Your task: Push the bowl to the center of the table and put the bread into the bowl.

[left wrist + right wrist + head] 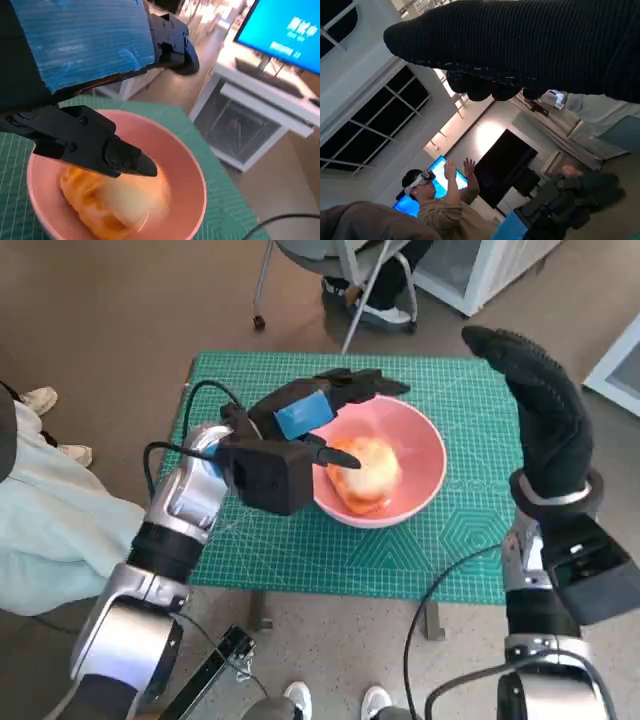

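Note:
A pink bowl (418, 452) stands near the middle of the green cutting mat, and the golden bread (364, 472) lies inside it. In the left wrist view the bread (107, 202) rests at the bottom of the bowl (187, 172). My left hand (318, 405) hovers over the bowl's left rim with its fingers spread above the bread and nothing in them. My right hand (540, 410) is raised high over the table's right side, fingers extended, holding nothing.
The green mat (450, 540) covers the small table. A chair and a person's feet (372, 302) are beyond the far edge. A person's pale clothing (45, 510) is at the left. Another person with raised hands (445, 192) shows in the right wrist view.

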